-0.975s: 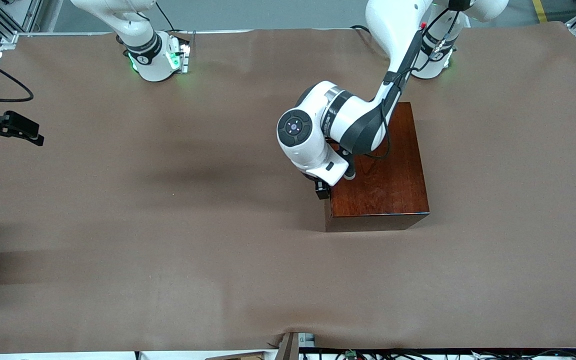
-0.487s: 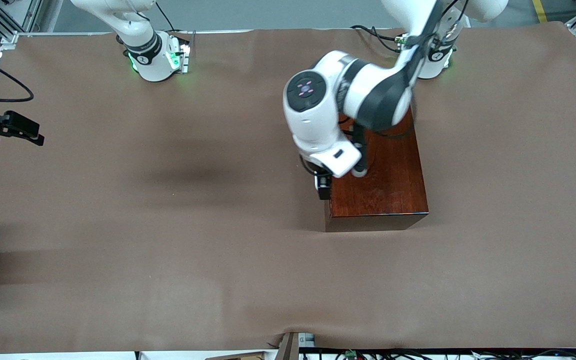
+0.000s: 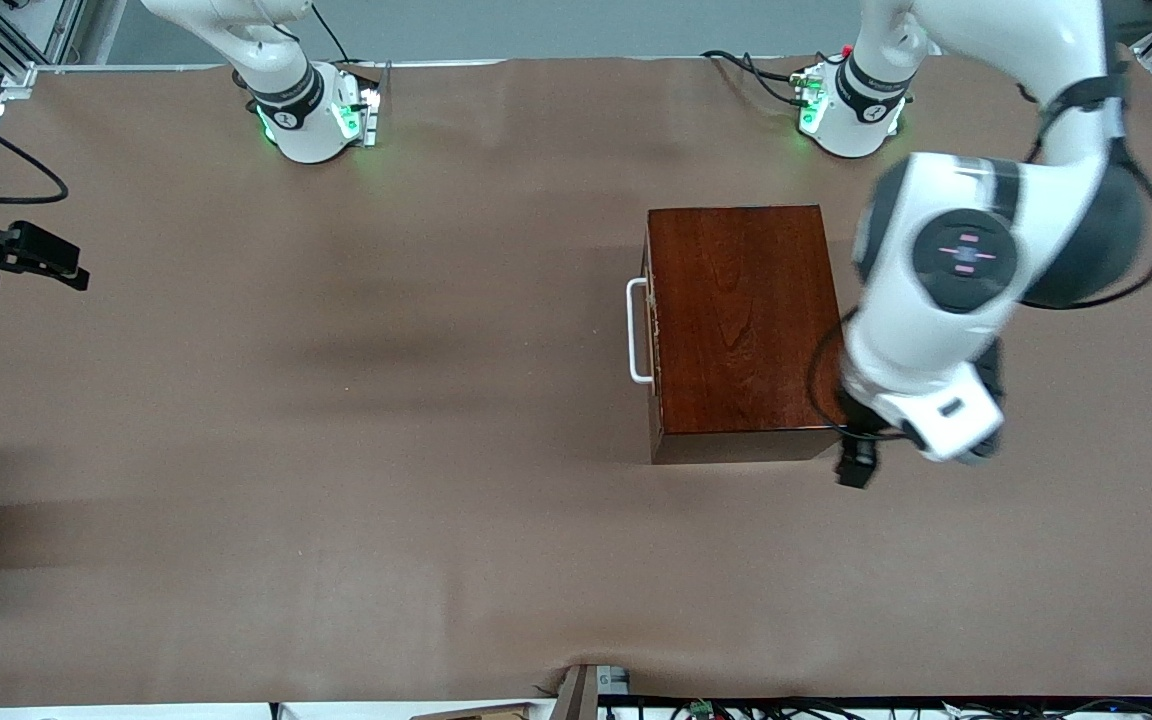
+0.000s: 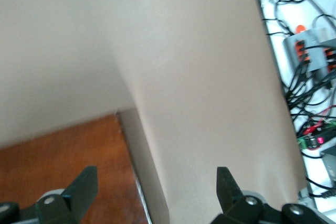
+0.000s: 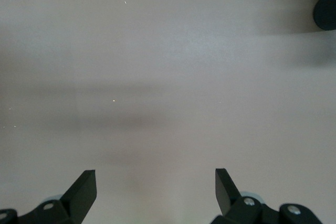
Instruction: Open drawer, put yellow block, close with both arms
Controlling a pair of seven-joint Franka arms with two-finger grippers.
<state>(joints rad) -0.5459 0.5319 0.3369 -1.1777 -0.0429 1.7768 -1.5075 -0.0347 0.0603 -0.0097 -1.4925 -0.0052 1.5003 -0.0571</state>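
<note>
The glossy dark reddish-brown wooden box (image 3: 741, 325) sits on the brown-covered bench (image 3: 336, 450) toward the left arm's end, with its drawer pushed fully in and the white U-shaped bar handle (image 3: 638, 331) on the face turned toward the right arm's end. The left tool (image 4: 156, 190) hangs over the box's corner nearest the front camera at the left arm's end, its black fingers (image 4: 84, 188) spread wide and holding nothing. The right tool (image 5: 156, 190) waits over bare bench at the right arm's end, its fingers (image 5: 84, 188) also spread wide and empty. The small yellow block shows in none of the views.
</note>
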